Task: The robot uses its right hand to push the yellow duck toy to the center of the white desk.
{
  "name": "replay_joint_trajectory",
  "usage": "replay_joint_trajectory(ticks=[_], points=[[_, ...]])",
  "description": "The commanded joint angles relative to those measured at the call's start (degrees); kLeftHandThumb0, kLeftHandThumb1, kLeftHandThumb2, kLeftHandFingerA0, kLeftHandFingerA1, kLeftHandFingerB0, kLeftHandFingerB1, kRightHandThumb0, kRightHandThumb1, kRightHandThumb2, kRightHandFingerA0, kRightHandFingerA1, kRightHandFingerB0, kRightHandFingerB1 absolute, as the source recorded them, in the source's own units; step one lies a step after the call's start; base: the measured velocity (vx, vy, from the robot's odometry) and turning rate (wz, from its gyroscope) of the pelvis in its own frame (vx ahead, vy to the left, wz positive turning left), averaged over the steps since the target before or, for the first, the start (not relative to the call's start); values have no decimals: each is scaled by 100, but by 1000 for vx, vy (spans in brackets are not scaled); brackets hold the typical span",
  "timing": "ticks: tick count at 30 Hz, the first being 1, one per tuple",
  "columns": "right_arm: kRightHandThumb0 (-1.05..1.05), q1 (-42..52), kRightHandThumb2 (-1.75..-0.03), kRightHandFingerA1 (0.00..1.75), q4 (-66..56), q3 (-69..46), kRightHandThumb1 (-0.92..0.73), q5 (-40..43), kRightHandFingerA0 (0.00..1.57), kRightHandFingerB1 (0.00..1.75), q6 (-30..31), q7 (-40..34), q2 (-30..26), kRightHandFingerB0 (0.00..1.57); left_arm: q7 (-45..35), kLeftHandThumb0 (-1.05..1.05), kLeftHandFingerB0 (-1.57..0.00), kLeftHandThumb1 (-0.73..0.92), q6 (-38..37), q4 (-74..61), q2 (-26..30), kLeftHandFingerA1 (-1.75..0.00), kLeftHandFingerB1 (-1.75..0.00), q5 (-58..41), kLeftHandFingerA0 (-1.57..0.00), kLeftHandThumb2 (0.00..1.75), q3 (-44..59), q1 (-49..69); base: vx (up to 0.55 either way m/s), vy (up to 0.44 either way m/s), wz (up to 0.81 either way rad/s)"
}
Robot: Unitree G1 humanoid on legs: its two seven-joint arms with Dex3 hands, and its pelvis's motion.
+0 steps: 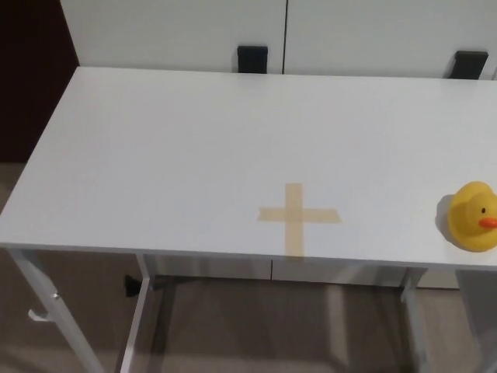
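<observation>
A yellow duck toy (pixel 473 216) with an orange beak stands upright on the white desk (pixel 171 155), at the right edge of the head view near the desk's front. Its beak points right. A tan tape cross (pixel 296 217) marks the desktop to the left of the duck, close to the front edge. Neither of my hands shows in this view.
White panels (pixel 233 31) stand behind the desk's far edge, with two black brackets (pixel 252 58) (pixel 470 64) at their base. The desk's front edge (pixel 194 253) runs across the lower picture, with white legs (pixel 39 303) and brown floor below.
</observation>
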Motion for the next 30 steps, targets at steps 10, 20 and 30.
replay_joint_trajectory(ticks=[10, 20, 30], points=[[-36, -1261, -108, 50, -442, -198, -53, -53, 0, 49, -1271, -927, -904, 0, -62, 60, -112, -21, 25, 107, 67, -113, -106, -161, -112, 175, 123, 28, -1, 1, -1], [-81, -2306, -66, 60, -2008, 47, -84, 71, 18, 48, -1500, -641, -735, 19, -46, 55, -112, -18, 12, 108, 58, -113, -108, -166, -111, 175, 117, 72, 6, -1, 1], [-34, -2287, -116, 51, -3535, 890, -61, -166, 0, 50, -371, -576, 50, 0, -53, 65, -108, -14, 100, 122, 40, -113, -106, -179, -109, 175, 133, -9, 0, 0, 0]])
